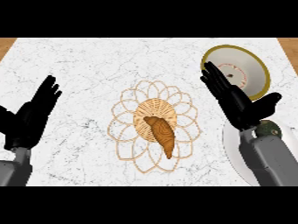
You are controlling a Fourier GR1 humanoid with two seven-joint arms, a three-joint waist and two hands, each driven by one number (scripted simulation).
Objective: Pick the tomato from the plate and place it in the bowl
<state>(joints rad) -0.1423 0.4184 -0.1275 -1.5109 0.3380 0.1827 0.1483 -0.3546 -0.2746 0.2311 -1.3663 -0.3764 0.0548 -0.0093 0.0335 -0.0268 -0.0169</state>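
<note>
Head view: I see the right hand point(238, 103) with fingers straight and relaxed, holding nothing, raised over the gap between the white gold-rimmed bowl point(259, 74) at upper right and the white plate point(232, 144) at lower right, whose surface the right forearm mostly hides. A dark green-brown round item point(268, 130), possibly the tomato, sits on the plate just behind the right wrist. The left hand point(27, 116) rests open, fingers up, at left; a croissant point(162, 133) lies on a woven trivet point(152, 124) mid-counter point(80, 61).
</note>
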